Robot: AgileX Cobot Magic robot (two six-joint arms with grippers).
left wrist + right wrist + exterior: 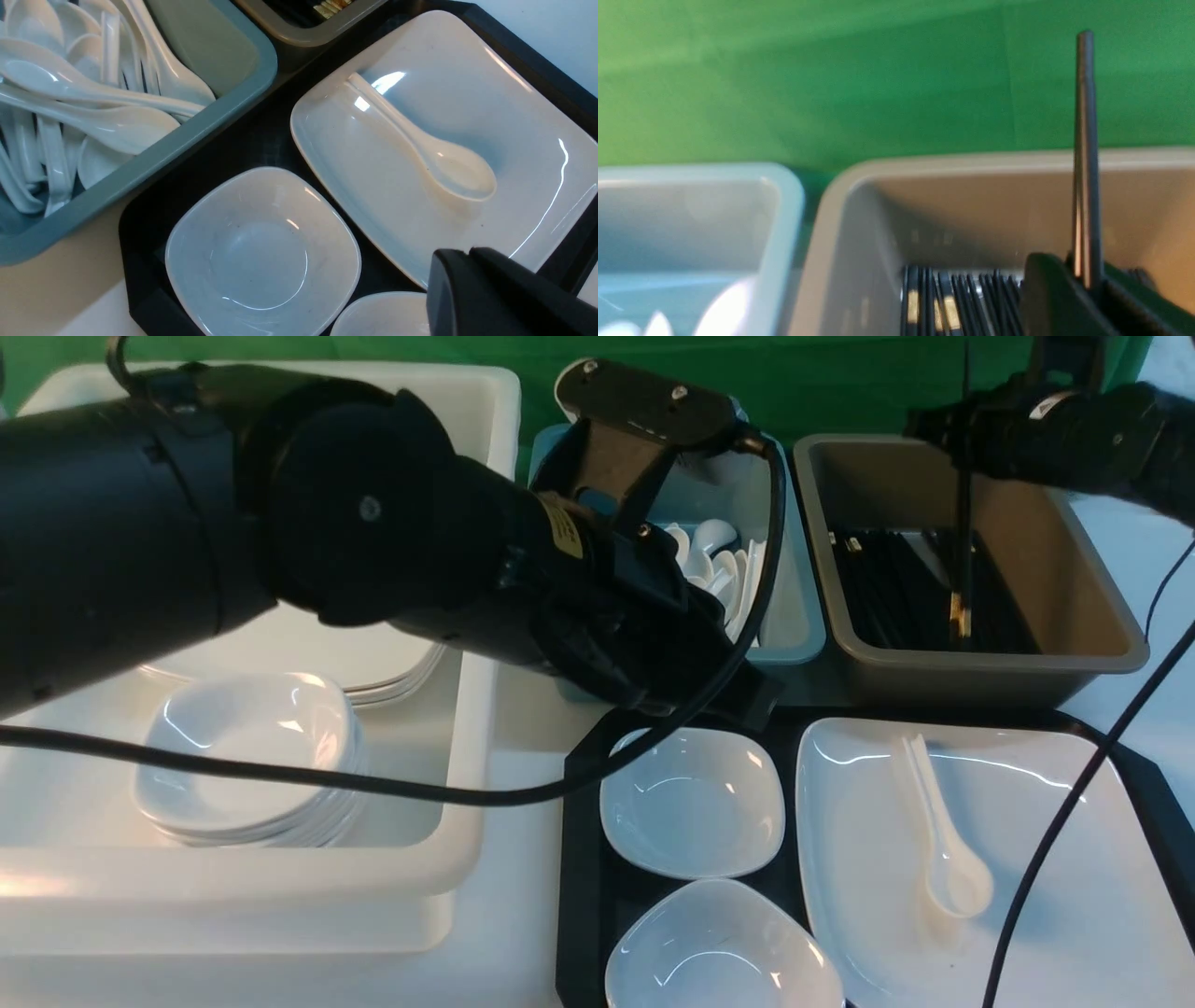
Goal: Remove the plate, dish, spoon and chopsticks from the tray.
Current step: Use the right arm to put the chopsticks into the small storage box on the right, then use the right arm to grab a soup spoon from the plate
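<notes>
Chopsticks [963, 523]: upright, pale-banded end down inside the brown bin [1083, 569], over the black sticks lying there. My right pincer [962, 434] is clamped on their upper part.

Plate [1027, 896]: on the right side of the tray [583, 859]. Spoon [948, 859] lies on it, handle pointing away from me.

Two small dishes [695, 803] sit on the tray left of the plate, one behind the other.

My left pincer [747, 700]: fingers together, holding nothing, over the tray's far edge by the far dish. Just beyond it, the teal bin [794, 625] holds spoons.
</notes>
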